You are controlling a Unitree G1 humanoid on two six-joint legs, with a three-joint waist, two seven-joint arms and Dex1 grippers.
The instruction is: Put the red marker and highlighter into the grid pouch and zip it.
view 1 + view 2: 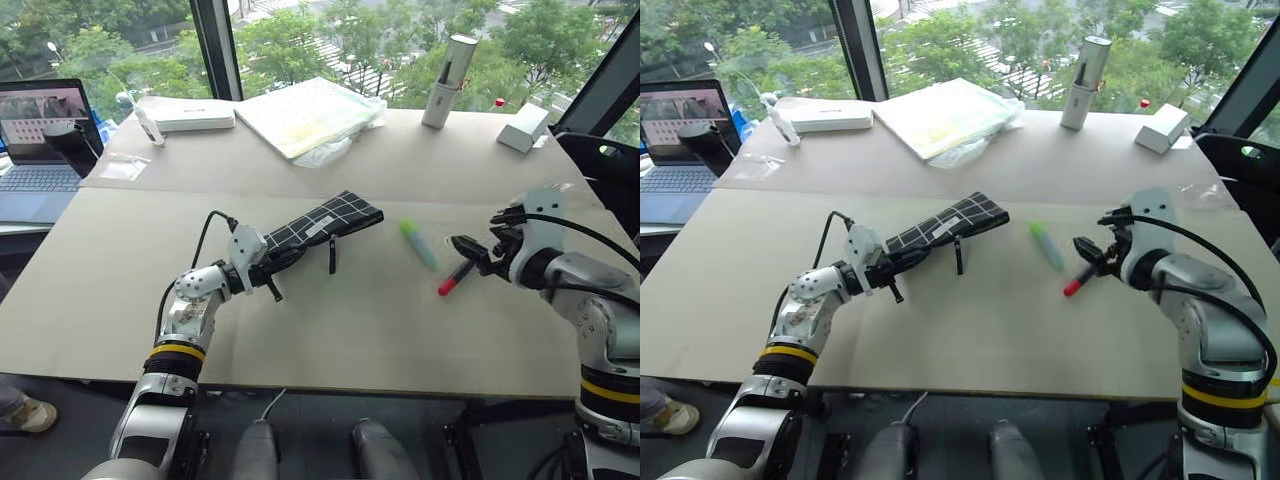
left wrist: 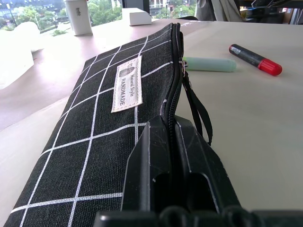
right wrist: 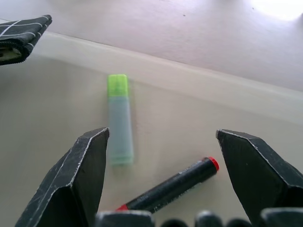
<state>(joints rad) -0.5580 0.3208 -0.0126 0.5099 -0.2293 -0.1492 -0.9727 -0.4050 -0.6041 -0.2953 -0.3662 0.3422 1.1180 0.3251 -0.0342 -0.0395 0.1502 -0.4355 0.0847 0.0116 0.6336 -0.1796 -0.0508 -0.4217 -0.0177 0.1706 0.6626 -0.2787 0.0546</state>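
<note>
The left gripper (image 1: 268, 268) is clamped tight on the near end of the pouch (image 1: 322, 226), fingers (image 2: 156, 165) pinched on either side of the zipper edge. The pouch sticks out from it toward the middle of the table (image 1: 330, 330), held up on its edge and tilted, grid side and the little white label (image 2: 127, 84) facing the wrist cam. Its black strap (image 1: 332, 255) dangles down off the zipper.

Over on the right, the right gripper (image 1: 468, 250) has its fingers (image 3: 78, 175) spread wide with nothing in them. It hangs well above the table, right over the marker (image 1: 455, 278). The marker lies flat on the table, diagonal, red cap end nearest the robot. In the right wrist cam it sits between the two open fingers, not touching either as far as I can see.

The highlighter (image 1: 418, 242) lies flat too, just beside the marker on the pouch side, green cap pointing away from the robot. It's sitting between the pouch's far end and the marker, apart from both.

Further back there's a tall silver-white cylinder (image 1: 449, 68), a white box (image 1: 524, 127), a stack of papers (image 1: 305, 115), and a laptop (image 1: 40, 140) off the left edge.
</note>
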